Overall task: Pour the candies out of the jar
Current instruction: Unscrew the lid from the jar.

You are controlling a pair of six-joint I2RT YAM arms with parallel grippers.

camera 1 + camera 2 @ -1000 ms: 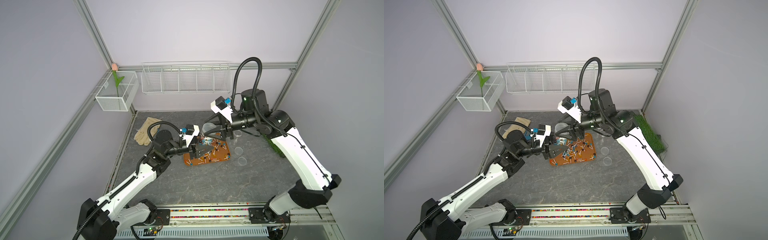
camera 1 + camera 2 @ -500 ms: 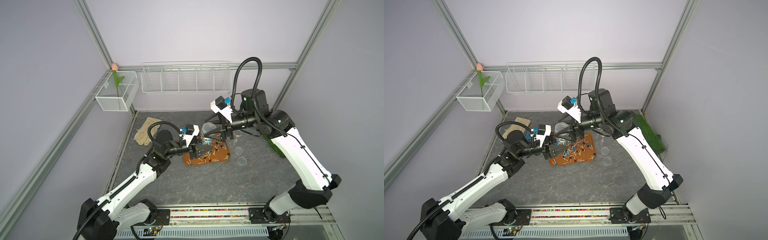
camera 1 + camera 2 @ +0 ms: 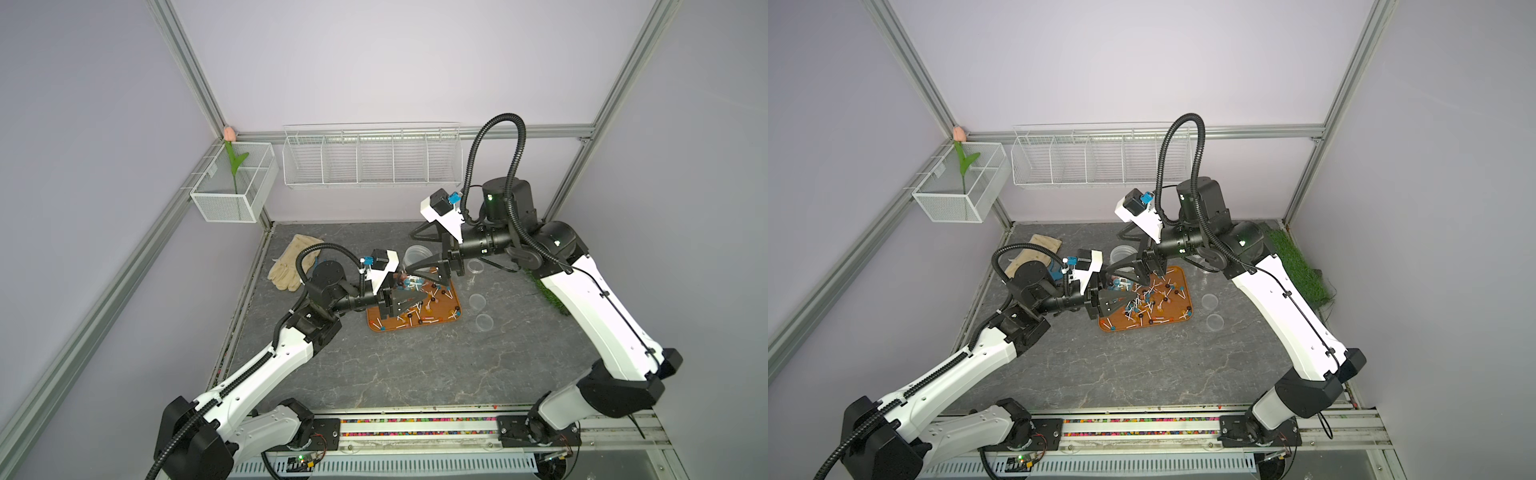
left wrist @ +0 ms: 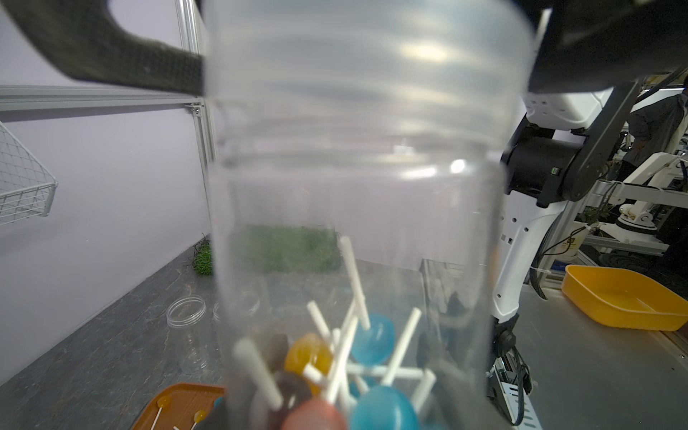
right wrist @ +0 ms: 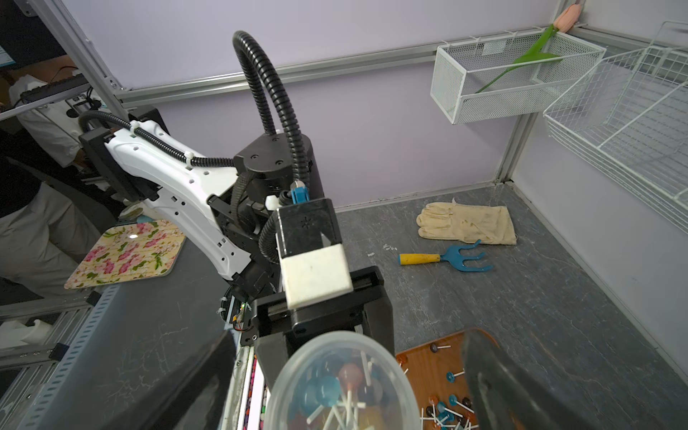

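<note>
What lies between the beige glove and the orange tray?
A blue garden fork with a yellow handle, near the glove; the right wrist view shows it.

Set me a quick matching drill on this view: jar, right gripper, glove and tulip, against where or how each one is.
Things:
1. jar
2. right gripper
3. glove
4. tulip

States:
A. lying flat on the table
B. standing in the mesh basket on the wall
C. open, a finger on each side of the jar
D. clamped in the left gripper, candies inside

Pairs: 1-D, 2-C, 3-A, 4-B
</note>
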